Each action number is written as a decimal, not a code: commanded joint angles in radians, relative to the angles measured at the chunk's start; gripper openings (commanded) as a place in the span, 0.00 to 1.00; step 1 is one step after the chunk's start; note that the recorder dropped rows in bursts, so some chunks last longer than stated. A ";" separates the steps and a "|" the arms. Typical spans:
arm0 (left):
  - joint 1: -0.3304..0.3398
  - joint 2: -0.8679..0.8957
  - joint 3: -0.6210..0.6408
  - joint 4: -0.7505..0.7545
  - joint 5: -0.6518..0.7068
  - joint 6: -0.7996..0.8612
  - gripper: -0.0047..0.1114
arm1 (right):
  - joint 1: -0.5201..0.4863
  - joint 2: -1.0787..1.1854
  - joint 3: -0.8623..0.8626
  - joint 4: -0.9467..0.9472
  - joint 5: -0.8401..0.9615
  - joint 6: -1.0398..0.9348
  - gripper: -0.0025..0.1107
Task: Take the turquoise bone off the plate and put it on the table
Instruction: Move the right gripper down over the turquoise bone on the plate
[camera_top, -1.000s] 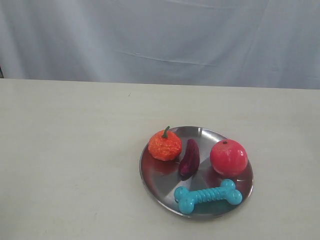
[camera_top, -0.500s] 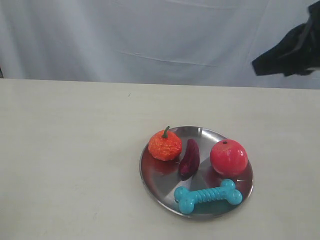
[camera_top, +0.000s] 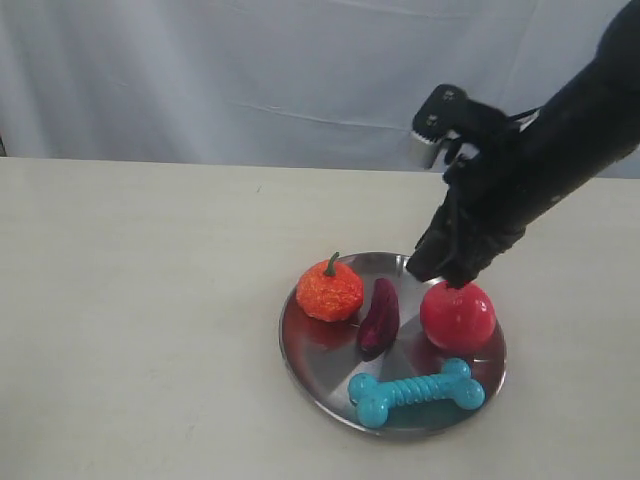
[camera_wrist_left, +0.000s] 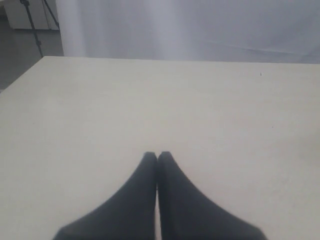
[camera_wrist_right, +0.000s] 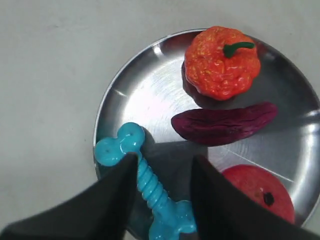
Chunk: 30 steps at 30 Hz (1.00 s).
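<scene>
White cloth backdrop (camera_top: 250, 70), cream table (camera_top: 130, 330). Silver plate (camera_top: 318, 365) sits right of centre in the exterior view. On it:
- orange pumpkin toy (camera_top: 329, 291)
- dark purple toy vegetable (camera_top: 380, 317) just beside the pumpkin
- red round fruit (camera_top: 457, 314)
- turquoise bone (camera_top: 416, 391), lying flat along the plate edge nearest the camera, just in front of the red fruit

Right gripper (camera_top: 445, 272) hovers over the plate above the red fruit, fingers spread and holding nothing. Its wrist view shows the bone's ribbed shaft in the gap between the fingers, not touched.

Left gripper (camera_wrist_left: 157, 156) has its fingers pressed together, empty, over bare table.
</scene>
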<state>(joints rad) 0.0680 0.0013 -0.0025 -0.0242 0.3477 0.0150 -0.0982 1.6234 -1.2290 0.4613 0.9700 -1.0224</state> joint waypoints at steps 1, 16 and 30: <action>-0.008 -0.001 0.003 -0.001 -0.005 -0.004 0.04 | 0.060 0.062 -0.006 -0.032 -0.038 -0.018 0.54; -0.008 -0.001 0.003 -0.001 -0.005 -0.004 0.04 | 0.092 0.226 0.008 -0.095 -0.026 0.005 0.54; -0.008 -0.001 0.003 -0.001 -0.005 -0.004 0.04 | 0.092 0.318 0.080 -0.172 -0.118 0.003 0.48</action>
<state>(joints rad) 0.0680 0.0013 -0.0025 -0.0242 0.3477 0.0150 -0.0058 1.9284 -1.1523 0.2922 0.8706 -1.0170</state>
